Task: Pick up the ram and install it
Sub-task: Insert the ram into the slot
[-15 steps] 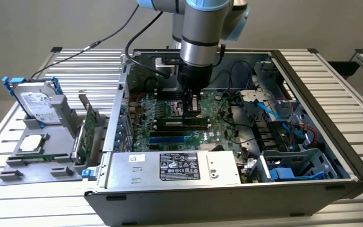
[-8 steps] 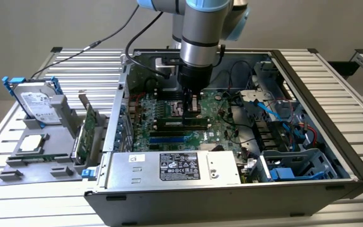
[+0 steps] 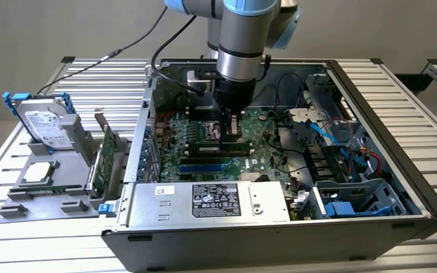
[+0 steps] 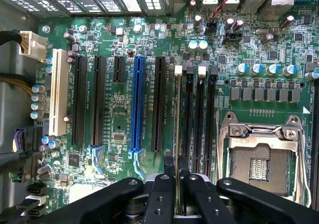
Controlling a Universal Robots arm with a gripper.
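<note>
My gripper (image 3: 230,135) reaches straight down into the open computer case (image 3: 386,170), over the motherboard (image 3: 196,136). In the wrist view its black fingers (image 4: 160,194) are shut on the ram (image 4: 177,129). The ram shows there edge-on as a thin strip running along the outermost memory slot, which has a white latch (image 4: 178,70) at its far end. In the exterior view the ram (image 3: 218,149) is a dark, narrow stick just under the fingertips, level with the row of slots. Whether it is pressed fully home I cannot tell.
Three more black memory slots (image 4: 199,119) lie beside the ram, then the CPU socket (image 4: 259,159). Expansion slots (image 4: 137,104) lie on the other side. The power supply (image 3: 211,199) and blue cables (image 3: 332,133) crowd the case. Outside, a hard drive (image 3: 44,122) and expansion card (image 3: 108,156) stand in a grey holder.
</note>
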